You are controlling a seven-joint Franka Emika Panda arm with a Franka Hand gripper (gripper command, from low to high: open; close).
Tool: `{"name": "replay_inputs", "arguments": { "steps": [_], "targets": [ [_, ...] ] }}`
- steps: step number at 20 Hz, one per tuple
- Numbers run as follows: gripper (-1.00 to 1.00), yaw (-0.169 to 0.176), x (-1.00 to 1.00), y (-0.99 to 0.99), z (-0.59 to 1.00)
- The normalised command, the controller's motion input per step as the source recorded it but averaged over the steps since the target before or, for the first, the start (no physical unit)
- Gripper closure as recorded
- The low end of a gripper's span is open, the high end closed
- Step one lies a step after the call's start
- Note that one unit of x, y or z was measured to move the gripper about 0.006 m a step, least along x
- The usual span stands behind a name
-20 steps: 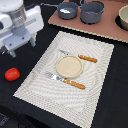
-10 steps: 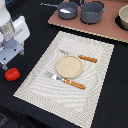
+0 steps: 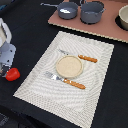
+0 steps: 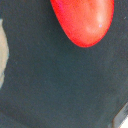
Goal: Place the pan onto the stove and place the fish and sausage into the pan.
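The blue-grey pan [image 3: 68, 9] stands on the pinkish-brown stove [image 3: 107, 29] at its far-left corner, with its thin handle pointing to the exterior view's left. A white piece, the fish [image 3: 65, 10], lies inside it. The red-orange sausage [image 3: 12, 74] lies on the dark table at the exterior view's left, beside the placemat. My gripper [image 3: 4, 66] hangs just beside and above the sausage, mostly cut off by the frame edge. Its fingers do not show clearly. The wrist view shows the sausage [image 4: 83, 20] close up on the dark table.
A larger grey pot [image 3: 92, 11] stands on the stove next to the pan. A pale striped placemat [image 3: 95, 95] holds a round plate [image 3: 68, 66], a fork [image 3: 65, 80] and a knife [image 3: 80, 56] with wooden handles. A black burner [image 3: 123, 18] sits at the stove's right.
My arm has moved toward the exterior view's left and lower, ending close beside the sausage. The pan, pot and sausage have not moved.
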Motion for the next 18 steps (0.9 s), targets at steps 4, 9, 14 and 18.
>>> {"name": "replay_inputs", "arguments": {
  "steps": [4,9,14,18],
  "targets": [
    [-1.0,0.124,0.25,0.0,0.0],
    [-1.0,0.031,0.33,-0.07,-0.03],
    [-1.0,0.001,0.4,-0.13,-0.07],
    [-1.0,0.0,0.36,-0.14,-0.15]
  ]
}}
